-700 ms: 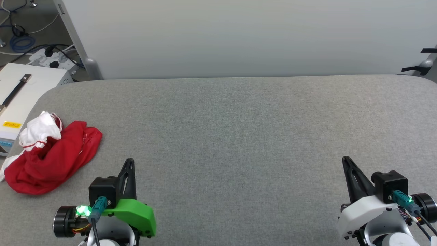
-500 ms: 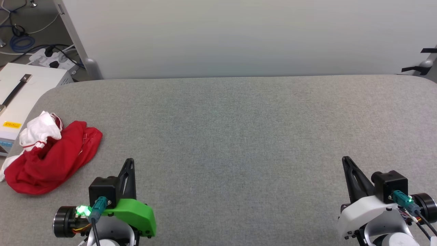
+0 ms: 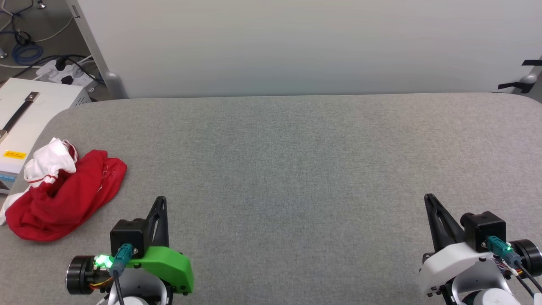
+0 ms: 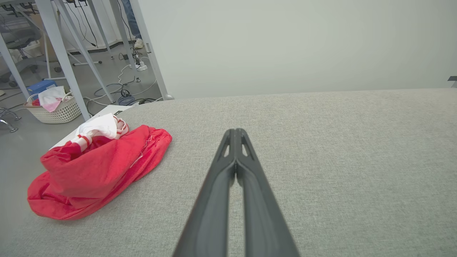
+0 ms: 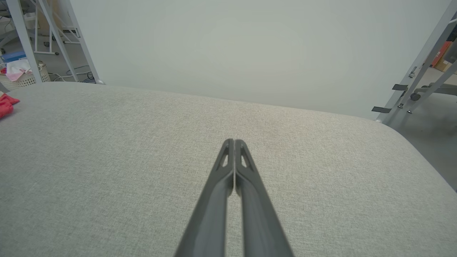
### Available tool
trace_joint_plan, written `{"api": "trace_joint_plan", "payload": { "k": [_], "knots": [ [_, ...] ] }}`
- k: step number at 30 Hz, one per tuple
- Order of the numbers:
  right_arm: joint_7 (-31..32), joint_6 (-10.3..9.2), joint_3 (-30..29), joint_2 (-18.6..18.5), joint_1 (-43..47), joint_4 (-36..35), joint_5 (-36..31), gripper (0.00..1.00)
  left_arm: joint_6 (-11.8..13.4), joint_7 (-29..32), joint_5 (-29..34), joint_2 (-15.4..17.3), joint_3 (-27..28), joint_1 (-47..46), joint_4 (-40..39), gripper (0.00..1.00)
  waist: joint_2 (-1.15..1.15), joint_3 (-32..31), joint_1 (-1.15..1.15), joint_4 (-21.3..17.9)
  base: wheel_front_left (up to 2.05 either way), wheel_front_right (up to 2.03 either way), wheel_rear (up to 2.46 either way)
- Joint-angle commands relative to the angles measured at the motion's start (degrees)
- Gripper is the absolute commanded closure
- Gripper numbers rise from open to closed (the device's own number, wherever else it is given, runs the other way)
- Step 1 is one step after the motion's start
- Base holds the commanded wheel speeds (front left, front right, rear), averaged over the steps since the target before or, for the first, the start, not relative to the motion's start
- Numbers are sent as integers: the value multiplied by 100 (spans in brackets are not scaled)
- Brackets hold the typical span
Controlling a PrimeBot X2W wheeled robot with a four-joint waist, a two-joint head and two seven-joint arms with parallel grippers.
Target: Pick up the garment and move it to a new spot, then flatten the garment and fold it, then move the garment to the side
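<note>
The garment (image 3: 63, 195), a red jersey with a white, stripe-trimmed sleeve bunched on top, is pictured in a crumpled heap at the left edge of the grey tabletop (image 3: 296, 169), with a scrap of white cloth lapping over the rim. The pick-up is judged to be the step in hand, and nothing has yet been lifted. The heap is best taken by the left pincer (image 3: 161, 198), which is parked just to its right and nearer the robot, apart from the cloth. The fingers would need to be spread before the descent. They should then be brought down on a raised fold of the red body rather than on the loose sleeve, so that the bulk is carried and not merely dragged. Care is called for at the rim, where a sideways nudge could tip the cloth to the floor. Both pincers are seen fully closed, fingers pressed tip to tip, with nothing held and the garment untouched. The right pincer (image 3: 428, 197) is stationed well apart, at the opposite side.
</note>
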Motion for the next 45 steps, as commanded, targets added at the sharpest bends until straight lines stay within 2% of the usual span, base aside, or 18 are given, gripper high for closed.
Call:
{"api": "trace_joint_plan", "payload": {
  "k": [1,25,26,45],
  "knots": [
    [15,-4,3,-6,-94,12,-55,100,18,-4,55,-27,5,-101,-13,100,0,0,0,0,0,0,0],
    [15,-4,3,-6,-94,12,-55,100,18,-4,55,-27,5,-101,-13,100,0,0,0,0,0,0,0],
    [0,0,-1,1,1,-1,2,0,0,0,-2,1,0,2,0,0,0,0,0,0,0,0,0],
    [-180,-1,-60,1,-10,-101,190,0,116,-182,-65,-1,-49,-10,-46,0,0,16,0,2,0,0,0]
  ]
}}
